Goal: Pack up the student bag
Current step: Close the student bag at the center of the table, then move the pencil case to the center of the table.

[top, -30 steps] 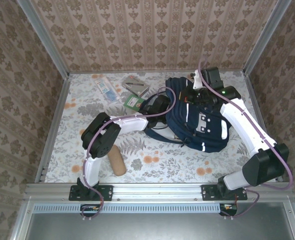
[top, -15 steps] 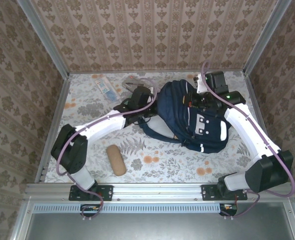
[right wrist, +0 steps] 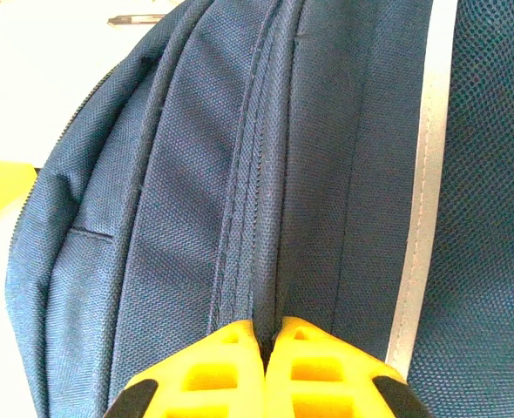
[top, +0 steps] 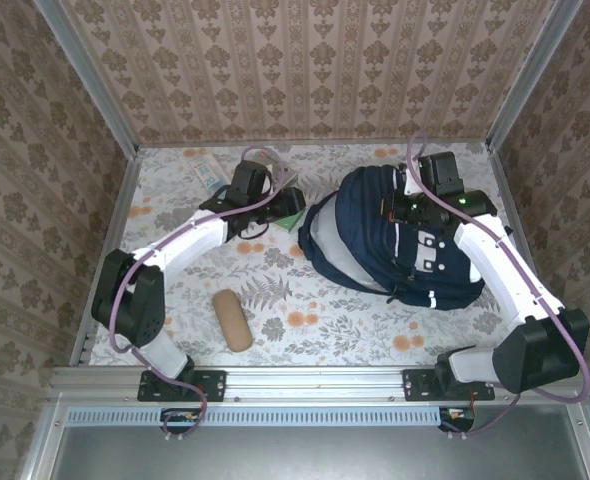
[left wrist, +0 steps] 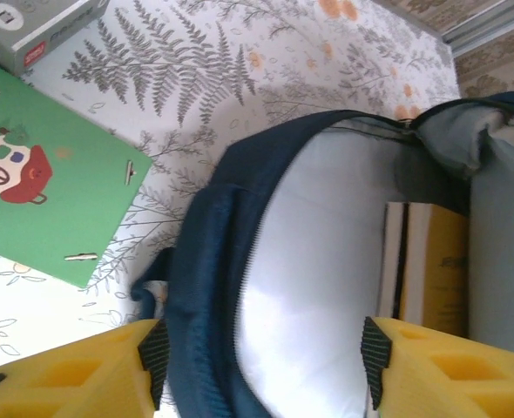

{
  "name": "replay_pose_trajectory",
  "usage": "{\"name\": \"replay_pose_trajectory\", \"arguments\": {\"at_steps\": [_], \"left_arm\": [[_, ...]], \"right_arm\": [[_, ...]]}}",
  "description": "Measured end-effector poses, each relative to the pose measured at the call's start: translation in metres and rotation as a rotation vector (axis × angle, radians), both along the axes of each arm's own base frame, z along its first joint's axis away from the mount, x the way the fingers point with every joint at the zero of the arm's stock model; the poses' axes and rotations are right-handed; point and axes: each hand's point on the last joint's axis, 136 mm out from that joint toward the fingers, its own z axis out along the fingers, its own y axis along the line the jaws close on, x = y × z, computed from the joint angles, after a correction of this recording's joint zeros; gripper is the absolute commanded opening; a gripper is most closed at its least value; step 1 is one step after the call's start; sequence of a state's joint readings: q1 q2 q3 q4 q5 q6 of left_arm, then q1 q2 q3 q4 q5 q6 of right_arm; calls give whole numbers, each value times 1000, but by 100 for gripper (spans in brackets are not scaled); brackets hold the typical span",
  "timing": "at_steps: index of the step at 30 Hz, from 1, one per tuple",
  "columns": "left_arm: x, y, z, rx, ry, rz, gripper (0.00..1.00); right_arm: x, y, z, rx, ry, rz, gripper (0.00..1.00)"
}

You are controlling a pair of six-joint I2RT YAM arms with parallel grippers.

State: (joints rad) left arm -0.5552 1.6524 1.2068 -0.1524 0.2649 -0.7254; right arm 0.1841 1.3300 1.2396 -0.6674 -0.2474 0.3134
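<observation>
Right tool (right wrist: 266,335) pinches a ribbed seam of the coarse-woven navy student bag (right wrist: 196,174); my left tool (left wrist: 263,359) gapes wide, empty.

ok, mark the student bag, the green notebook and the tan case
student bag (top: 370,215), top external view, navy outer fabric
green notebook (left wrist: 65,192), left wrist view, middle of cover
tan case (top: 233,320), top external view, its middle

Yellow book (left wrist: 438,279), half hidden inside the student bag (left wrist: 209,257)
</observation>
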Motion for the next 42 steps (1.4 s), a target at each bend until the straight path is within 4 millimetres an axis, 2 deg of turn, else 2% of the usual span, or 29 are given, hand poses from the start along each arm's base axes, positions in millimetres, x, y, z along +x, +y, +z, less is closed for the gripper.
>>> {"name": "replay_pose_trajectory", "arguments": {"at_steps": [3,4,6,8,10,15,18,22,24,28,32,34,42], "left_arm": [[14,0,-17,43,16,-9,55],[20,0,-25,60,25,-12,53],[31,-2,-39,93,41,-20,51],[46,-3,-54,123,52,-24,50],[58,-4,-68,148,66,-30,50],[80,9,-98,211,99,-17,49],[91,24,-107,234,116,-1,49],[111,43,-112,247,115,29,49],[114,50,-118,254,125,37,48],[110,54,-127,258,141,39,41],[96,59,-129,234,146,65,40],[81,65,-129,222,165,87,40],[-3,108,-132,225,298,237,42]], "right_arm": [[-3,-1,-4,-4,15,-2,1],[-4,-1,-5,-4,18,-2,4],[-5,-1,-6,1,22,0,15],[-7,1,-6,7,25,3,32],[-9,3,-5,8,25,13,39],[-18,10,-7,-4,26,31,44],[-25,18,-5,-15,22,49,44],[-35,40,-4,-17,20,97,45],[-39,54,-5,-17,23,124,45],[-43,86,-15,-10,45,187,46],[-37,114,-31,-4,81,219,46],[-33,125,-39,-1,98,224,46],[-14,174,-66,49,146,218,48]]}}
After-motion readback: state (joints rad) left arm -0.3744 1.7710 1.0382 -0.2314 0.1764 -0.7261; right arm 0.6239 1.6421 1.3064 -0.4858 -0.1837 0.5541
